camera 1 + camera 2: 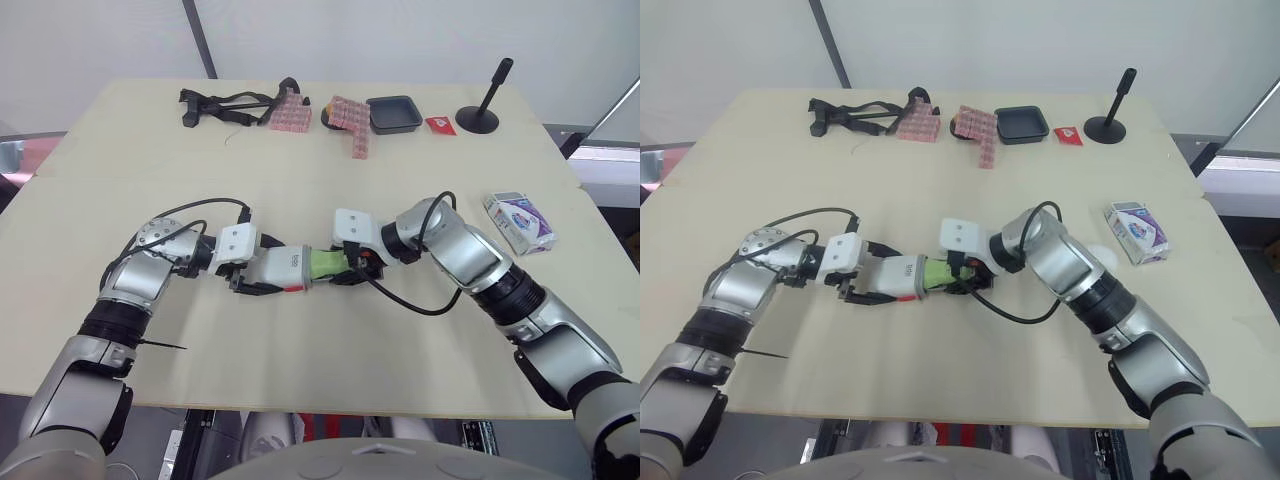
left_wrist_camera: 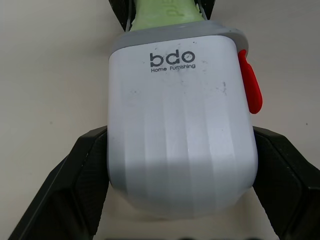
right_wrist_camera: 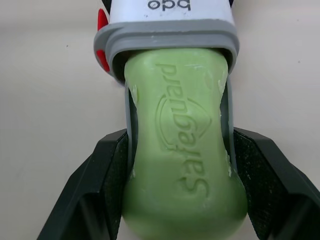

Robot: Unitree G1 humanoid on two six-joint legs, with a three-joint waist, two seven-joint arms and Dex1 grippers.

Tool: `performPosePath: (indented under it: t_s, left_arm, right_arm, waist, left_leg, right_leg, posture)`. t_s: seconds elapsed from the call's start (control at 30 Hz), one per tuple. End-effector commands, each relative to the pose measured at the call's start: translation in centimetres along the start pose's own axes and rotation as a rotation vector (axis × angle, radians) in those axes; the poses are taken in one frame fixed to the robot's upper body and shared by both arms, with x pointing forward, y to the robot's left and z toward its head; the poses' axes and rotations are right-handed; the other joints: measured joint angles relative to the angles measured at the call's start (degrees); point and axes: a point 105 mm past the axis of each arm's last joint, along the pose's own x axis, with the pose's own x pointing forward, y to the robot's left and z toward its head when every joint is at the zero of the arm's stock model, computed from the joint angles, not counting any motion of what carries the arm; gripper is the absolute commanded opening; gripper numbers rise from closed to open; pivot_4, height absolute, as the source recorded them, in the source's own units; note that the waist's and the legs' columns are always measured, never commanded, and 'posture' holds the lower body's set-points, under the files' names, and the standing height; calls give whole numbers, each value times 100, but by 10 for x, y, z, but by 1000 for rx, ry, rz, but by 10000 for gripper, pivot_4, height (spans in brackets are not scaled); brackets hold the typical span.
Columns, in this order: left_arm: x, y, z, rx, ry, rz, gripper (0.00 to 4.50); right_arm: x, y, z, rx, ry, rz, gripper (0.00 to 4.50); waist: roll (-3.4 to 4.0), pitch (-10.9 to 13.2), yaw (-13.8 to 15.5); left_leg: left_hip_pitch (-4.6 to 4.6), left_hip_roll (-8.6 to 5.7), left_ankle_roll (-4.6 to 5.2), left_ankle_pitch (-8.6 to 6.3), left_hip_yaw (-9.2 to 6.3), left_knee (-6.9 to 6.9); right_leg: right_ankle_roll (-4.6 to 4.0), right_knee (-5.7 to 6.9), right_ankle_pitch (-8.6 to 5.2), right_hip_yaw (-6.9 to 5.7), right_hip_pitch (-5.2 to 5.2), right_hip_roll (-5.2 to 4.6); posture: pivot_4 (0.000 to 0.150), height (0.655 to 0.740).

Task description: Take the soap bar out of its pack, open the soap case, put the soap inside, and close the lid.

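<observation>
On the desk (image 1: 400,360), the left gripper (image 1: 260,270) clamps the white soap case (image 1: 285,266) level, its mouth facing the right gripper (image 1: 342,264), which pinches the green soap bar (image 1: 322,263). Left wrist: fingers (image 2: 75,185) brace the case's sides (red latch (image 2: 250,87) unobstructed). Right wrist: the soap's end sits within the grey rim (image 3: 165,37).

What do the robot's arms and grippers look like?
The left arm and right arm are rounded silver-grey shells with black joint bands. A black cable loops along each. Each wrist carries a white box. The left gripper and right gripper each have two black wedge-shaped fingers.
</observation>
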Motion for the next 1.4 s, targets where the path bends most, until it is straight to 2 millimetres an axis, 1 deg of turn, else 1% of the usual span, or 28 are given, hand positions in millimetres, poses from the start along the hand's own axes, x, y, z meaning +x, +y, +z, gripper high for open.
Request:
performPosePath:
  t_s: [0.03,0.23,0.53,0.6,0.67,0.7,1.0,1.1,1.2,1.33,1.4]
  left_arm:
    - [1,2,9,26,-27,14,34681]
    - [5,4,10,25,-35,20,34681]
    - [7,7,11,24,-43,29,34681]
    - [7,6,11,24,-44,27,34681]
    - [8,6,11,24,-43,26,34681]
    - [8,7,10,23,-43,26,34681]
    - [7,7,9,23,-34,23,34681]
    - [6,7,9,24,-32,21,34681]
    - [6,7,8,25,-30,19,34681]
    - [5,7,7,26,-26,17,34681]
    - [4,7,7,26,-24,16,34681]
  right_arm:
    - [-1,0,17,-60,-11,-1,25685]
    - [3,0,24,-66,-15,-14,25685]
    - [-3,-2,28,-63,-30,-38,25685]
    - [-5,-1,28,-58,-34,-35,36281]
    - [-7,1,29,-52,-37,-28,42778]
    - [-8,1,29,-49,-38,-27,44791]
    - [-18,-1,28,-52,-55,-44,44791]
    - [-26,-4,26,-48,-65,-59,44791]
    - [-43,-11,22,-15,-92,-95,44791]
    - [-60,-13,15,31,-113,-111,44791]
    - [-66,-16,12,40,-116,-127,39377]
  waist:
    - [0,0,-3]
    - [0,0,-1]
    - [0,0,0]
    - [0,0,-1]
    - [0,0,1]
    - [1,0,0]
    - [1,0,5]
    - [0,0,10]
    - [0,0,9]
    - [0,0,34]
    - [0,0,37]
  left_leg:
    - [0,0,0,0,0,0]
    - [1,0,0,0,0,0]
    - [2,0,0,0,0,0]
    - [2,0,0,0,0,0]
    - [2,0,0,0,0,0]
    - [2,0,0,0,0,0]
    - [3,0,0,0,1,0]
    - [2,-1,0,0,1,0]
    - [2,0,0,0,1,0]
    - [0,-1,0,0,1,0]
    - [0,-1,0,0,1,0]
  right_leg:
    - [0,1,0,0,0,0]
    - [0,1,0,-3,0,0]
    - [0,1,0,-2,0,0]
    - [0,1,0,-3,0,0]
    - [0,1,0,-1,0,1]
    - [0,1,0,1,0,1]
    - [0,2,0,2,0,1]
    - [0,2,0,3,1,0]
    - [0,2,0,5,0,1]
    - [0,1,0,14,1,1]
    - [0,1,0,17,1,2]
  posture:
    - [1500,7400]
    - [1500,7400]
    - [1500,7400]
    - [1500,7400]
    - [1500,7400]
    - [1500,7400]
    - [1500,7400]
    - [1500,7400]
    - [1500,7400]
    - [1500,7400]
    - [1500,7400]
